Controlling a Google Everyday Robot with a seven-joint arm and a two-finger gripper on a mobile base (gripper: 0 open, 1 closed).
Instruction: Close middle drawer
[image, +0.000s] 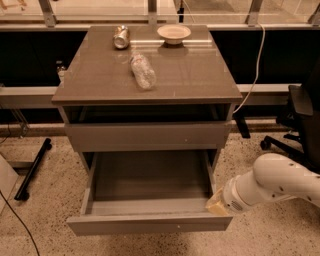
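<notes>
The grey cabinet's middle drawer (150, 223) is pulled far out, its deep empty box open to view. Its flat front faces me low in the camera view. The top drawer (147, 136) above it stands slightly out. My gripper (217, 204) is at the end of the white arm (272, 182) coming in from the right. It sits at the drawer's right front corner, just behind the front panel and against the right side wall.
A can (120, 36), a bowl (173, 33) and a lying plastic bottle (142, 70) rest on the cabinet top (200, 75). An office chair (300, 112) stands at the right. A white cable (256, 60) hangs behind. A black stand leg (32, 170) lies on the floor at the left.
</notes>
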